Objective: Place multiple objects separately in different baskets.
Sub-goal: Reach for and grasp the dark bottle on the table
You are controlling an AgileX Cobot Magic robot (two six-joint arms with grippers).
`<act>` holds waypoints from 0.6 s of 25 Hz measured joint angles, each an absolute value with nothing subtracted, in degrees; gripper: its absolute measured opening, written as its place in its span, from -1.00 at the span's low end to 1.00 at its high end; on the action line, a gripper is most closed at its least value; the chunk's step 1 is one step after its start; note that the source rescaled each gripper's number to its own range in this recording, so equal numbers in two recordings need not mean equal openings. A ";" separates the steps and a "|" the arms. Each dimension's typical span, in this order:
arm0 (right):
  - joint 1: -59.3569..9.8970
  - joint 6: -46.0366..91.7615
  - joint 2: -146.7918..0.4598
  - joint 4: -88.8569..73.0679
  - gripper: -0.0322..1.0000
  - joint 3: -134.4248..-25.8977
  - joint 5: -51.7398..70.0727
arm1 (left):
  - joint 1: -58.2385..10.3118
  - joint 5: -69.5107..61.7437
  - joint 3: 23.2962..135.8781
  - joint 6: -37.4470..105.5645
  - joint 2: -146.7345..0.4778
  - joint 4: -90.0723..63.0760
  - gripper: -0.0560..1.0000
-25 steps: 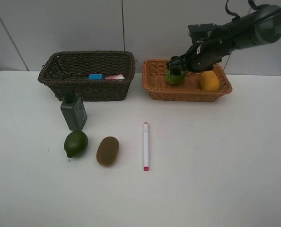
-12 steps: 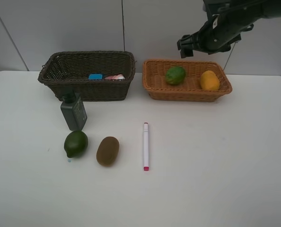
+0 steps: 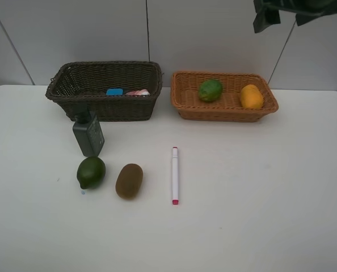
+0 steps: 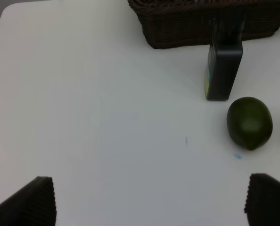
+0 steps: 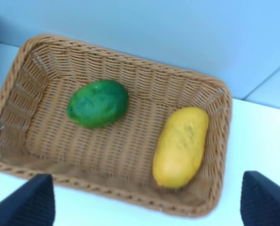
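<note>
The light tan basket [image 3: 225, 113] holds a green round fruit [image 3: 210, 90] and the orange mango [image 3: 251, 96]; the right wrist view shows both, fruit [image 5: 97, 103] and mango [image 5: 180, 146]. My right gripper [image 3: 281, 18] is open and empty, high above that basket. The dark brown basket [image 3: 106, 107] holds the blue eraser [image 3: 114, 92] and pink bottle [image 3: 137, 92]. On the table lie the dark green bottle [image 3: 88, 134], the second green fruit [image 3: 91, 172], the kiwi [image 3: 129, 181] and the marker [image 3: 175, 174]. My left gripper [image 4: 149, 202] is open over bare table, near that fruit [image 4: 249, 122] and the bottle [image 4: 223, 70].
The white table [image 3: 259, 198] stretches to the front and right with nothing on it. A pale wall stands close behind both baskets. The left arm does not show in the exterior view.
My right gripper let go of the green fruit in the tan basket, then rose up and to the right, away from it. The fruit stays in the basket.
</note>
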State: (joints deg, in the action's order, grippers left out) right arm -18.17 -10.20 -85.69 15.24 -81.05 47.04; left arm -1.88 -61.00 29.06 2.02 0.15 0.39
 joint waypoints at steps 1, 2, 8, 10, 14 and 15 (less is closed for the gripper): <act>-18.22 -10.03 -84.05 15.11 0.96 -81.05 48.50 | -1.88 -61.00 29.06 2.02 0.15 0.39 1.00; -18.22 -10.03 -82.41 14.83 0.96 -81.05 50.09 | -1.88 -61.00 29.06 2.02 0.15 0.39 1.00; -18.22 -9.77 -73.88 11.44 0.96 -81.05 61.74 | -1.88 -61.00 29.06 2.02 0.15 0.39 1.00; -18.22 -8.98 -71.57 10.07 0.96 -81.05 65.85 | -1.88 -61.00 29.06 2.02 0.15 0.39 1.00; -18.22 -8.14 -66.90 7.94 0.96 -80.70 69.45 | -1.88 -61.00 29.06 2.02 0.15 0.39 1.00; -18.22 -7.85 -65.38 7.79 0.96 -80.00 69.45 | -1.88 -61.00 29.06 2.02 0.15 0.39 1.00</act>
